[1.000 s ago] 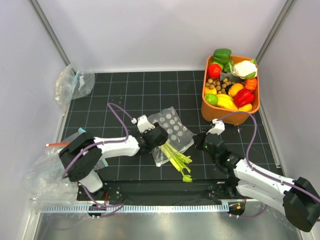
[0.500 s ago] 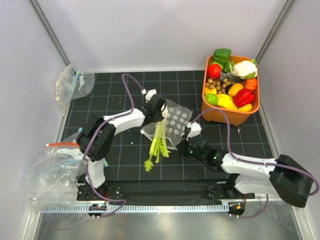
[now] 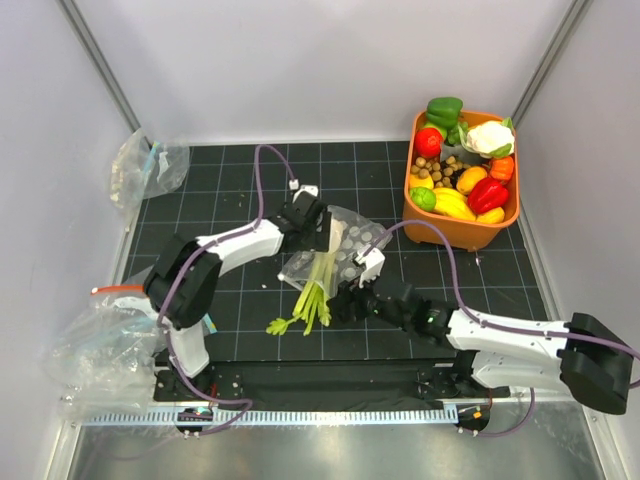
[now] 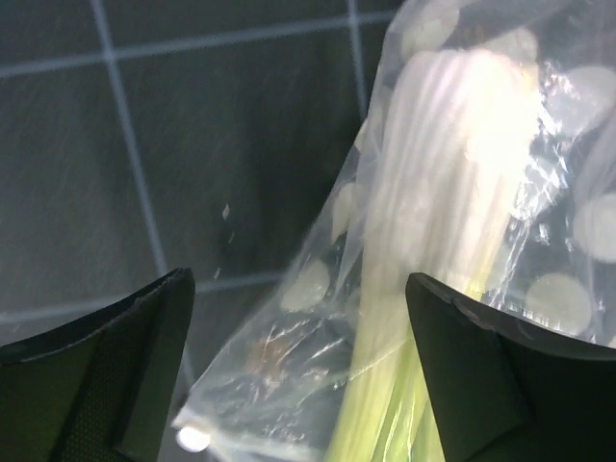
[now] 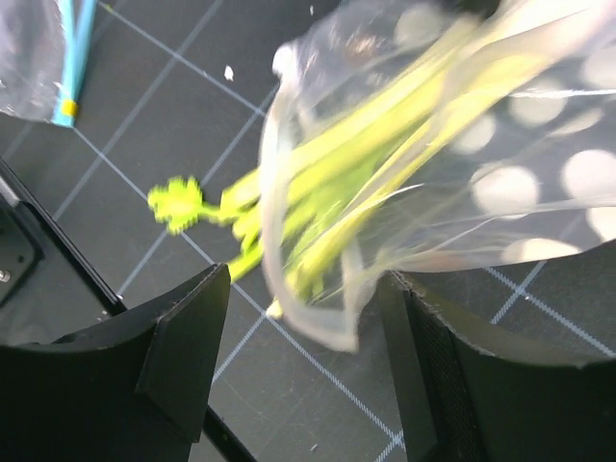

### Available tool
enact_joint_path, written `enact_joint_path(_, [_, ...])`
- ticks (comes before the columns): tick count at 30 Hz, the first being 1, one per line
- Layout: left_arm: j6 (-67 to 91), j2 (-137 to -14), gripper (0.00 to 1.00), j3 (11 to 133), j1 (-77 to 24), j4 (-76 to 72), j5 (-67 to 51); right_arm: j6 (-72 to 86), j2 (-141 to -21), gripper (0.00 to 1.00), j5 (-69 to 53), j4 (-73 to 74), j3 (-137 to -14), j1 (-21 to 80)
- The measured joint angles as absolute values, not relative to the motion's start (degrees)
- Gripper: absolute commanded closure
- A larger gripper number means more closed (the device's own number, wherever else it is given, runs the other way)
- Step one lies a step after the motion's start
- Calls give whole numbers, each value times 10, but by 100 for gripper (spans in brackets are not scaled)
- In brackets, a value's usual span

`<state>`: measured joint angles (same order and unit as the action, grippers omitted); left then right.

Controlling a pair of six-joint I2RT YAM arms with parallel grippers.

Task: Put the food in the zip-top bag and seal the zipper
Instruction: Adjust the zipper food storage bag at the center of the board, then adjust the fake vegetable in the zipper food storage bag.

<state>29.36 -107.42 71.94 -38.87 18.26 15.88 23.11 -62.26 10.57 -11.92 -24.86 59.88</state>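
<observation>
While lying on the grid mat (image 3: 230, 190), half sheathed by the dotted zip-top bag (image 3: 352, 238): celery stalk (image 3: 318, 282), leafy end outside. Spread apart over it, clamping nothing: left gripper (image 4: 298, 284), right gripper (image 5: 306, 279).

Bare mat (image 3: 200, 190) left of zip-top bag (image 3: 352, 238); basket (image 3: 455, 232) crowds right.

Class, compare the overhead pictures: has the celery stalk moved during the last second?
Yes. The celery has shifted left, away from the orange bin, and its leafy tip now points lower-left instead of lower-right.
</observation>
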Motion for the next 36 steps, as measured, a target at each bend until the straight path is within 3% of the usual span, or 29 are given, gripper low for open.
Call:
enact_joint_path(1, [295,-1058,0,706,-389,189,158,229,-610,29,109,-119,-246,599])
enact_joint_path(13, [328,-828,0,528,-389,209,169,211,-469,27,160,-91,-209,598])
enact_joint_path(19, [332,-835,0,462,-384,204,145,204,-439,23,192,-78,-203,598])
enact_joint_path(36, [338,-898,0,461,-314,82,-41,198,-543,22,204,-69,-213,598])
